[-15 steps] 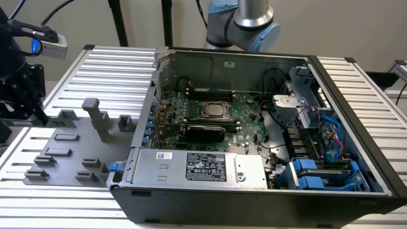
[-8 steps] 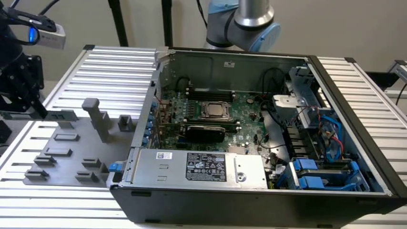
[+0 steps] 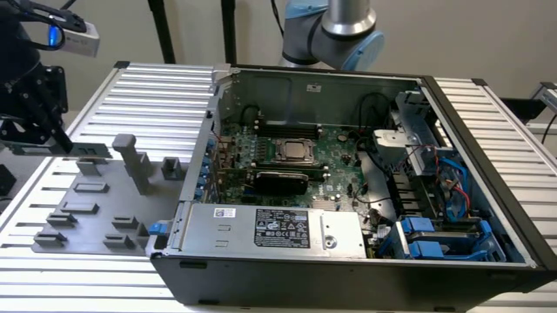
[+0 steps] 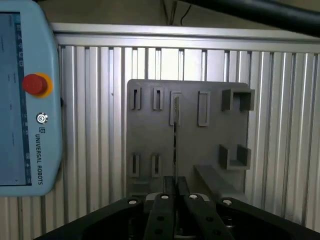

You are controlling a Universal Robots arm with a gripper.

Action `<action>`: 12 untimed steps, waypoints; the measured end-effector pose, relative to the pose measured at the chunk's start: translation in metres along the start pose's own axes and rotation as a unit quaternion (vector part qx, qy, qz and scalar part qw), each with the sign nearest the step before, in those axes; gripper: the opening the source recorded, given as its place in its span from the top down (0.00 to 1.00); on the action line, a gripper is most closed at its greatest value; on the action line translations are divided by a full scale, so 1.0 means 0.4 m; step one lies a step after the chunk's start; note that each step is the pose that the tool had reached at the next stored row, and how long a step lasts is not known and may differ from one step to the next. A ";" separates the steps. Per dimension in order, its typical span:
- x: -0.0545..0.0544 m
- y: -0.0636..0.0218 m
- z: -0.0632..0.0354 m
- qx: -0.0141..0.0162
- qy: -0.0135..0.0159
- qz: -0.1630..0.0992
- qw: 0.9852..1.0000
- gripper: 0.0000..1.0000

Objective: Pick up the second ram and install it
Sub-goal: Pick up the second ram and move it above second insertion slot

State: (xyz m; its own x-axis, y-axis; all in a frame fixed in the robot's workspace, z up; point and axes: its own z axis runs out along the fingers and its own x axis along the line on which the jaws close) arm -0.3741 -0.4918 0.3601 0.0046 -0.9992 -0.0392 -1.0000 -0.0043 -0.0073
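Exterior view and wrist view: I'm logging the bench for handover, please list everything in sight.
computer case: one, black, open, on the table
motherboard: one, green, inside the case
holder plate: one, grey, exterior view's left of case
table: one, ribbed silver, under everything
teach pendant: one, pale blue, beside the plate
second ram: one, dark seen edge-on, held over the plate
arm: one, silver and blue, behind the case
gripper: one, black, shut on the second ram

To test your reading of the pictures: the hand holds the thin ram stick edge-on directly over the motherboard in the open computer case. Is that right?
No. The hand holds the thin ram stick edge-on over the grey holder plate, not the motherboard, as the wrist view shows. The open computer case stands to the exterior view's right of that plate.
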 end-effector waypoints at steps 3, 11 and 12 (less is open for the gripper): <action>-0.004 -0.016 -0.007 0.000 -0.002 0.000 1.000 0.87; -0.016 -0.063 -0.022 0.000 -0.008 0.000 1.000 0.87; -0.017 -0.068 -0.024 0.000 -0.008 0.000 1.000 0.87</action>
State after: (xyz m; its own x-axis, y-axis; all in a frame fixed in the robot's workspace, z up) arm -0.3469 -0.4853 0.3703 0.0046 -0.9984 -0.0559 -1.0000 -0.0042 -0.0073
